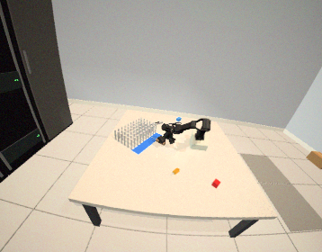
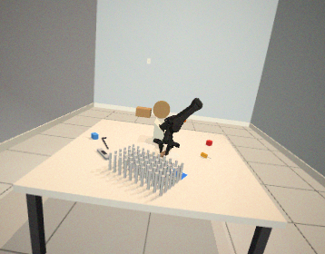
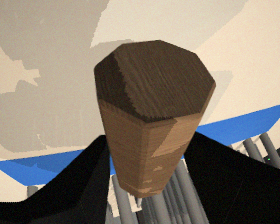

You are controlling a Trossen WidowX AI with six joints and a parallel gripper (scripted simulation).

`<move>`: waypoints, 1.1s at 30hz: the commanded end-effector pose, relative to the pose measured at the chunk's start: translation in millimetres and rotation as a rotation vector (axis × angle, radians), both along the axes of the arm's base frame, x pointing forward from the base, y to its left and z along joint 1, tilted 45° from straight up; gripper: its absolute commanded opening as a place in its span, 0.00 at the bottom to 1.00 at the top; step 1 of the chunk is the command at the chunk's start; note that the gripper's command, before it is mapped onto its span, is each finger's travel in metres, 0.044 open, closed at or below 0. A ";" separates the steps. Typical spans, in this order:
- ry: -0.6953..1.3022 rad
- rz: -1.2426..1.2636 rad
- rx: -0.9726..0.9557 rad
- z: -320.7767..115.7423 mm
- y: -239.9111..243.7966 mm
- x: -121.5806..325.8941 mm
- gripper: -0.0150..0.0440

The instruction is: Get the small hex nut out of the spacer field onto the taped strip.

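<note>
My gripper [image 1: 163, 139] [image 2: 163, 151] [image 3: 145, 139] is shut on a tool's wooden handle [image 3: 151, 137], which stands upright between the fingers. A short piece of thin shaft shows below the handle in the wrist view; its tip is hidden. The gripper is at the front edge of the spacer field, by the taped strip. The metal spacers [image 1: 138, 140] [image 2: 161, 187] [image 3: 123, 202] stand upright in rows. The blue taped strip [image 1: 144, 146] [image 2: 183, 175] [image 3: 236, 129] runs along their front. I cannot make out the nut in any view.
A black hooked tool [image 2: 105, 143] and a grey item [image 2: 103, 153] lie beside the field. A blue cube [image 1: 178, 119] [image 2: 94, 136] is near the back. An orange piece [image 1: 175, 171] [image 2: 204, 155] and a red cube [image 1: 216, 184] [image 2: 209, 142] lie on the other side.
</note>
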State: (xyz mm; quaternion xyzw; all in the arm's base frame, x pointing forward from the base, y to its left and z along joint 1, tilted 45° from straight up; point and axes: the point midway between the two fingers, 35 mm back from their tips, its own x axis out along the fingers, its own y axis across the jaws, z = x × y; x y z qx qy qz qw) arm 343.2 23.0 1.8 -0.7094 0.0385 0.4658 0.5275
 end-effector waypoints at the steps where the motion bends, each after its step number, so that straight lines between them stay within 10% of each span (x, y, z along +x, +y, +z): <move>1: -0.010 0.002 -0.003 0.8 -1.8 5.0 0.25; 33: -0.011 0.002 -0.004 -5.7 -11.4 21.5 0.25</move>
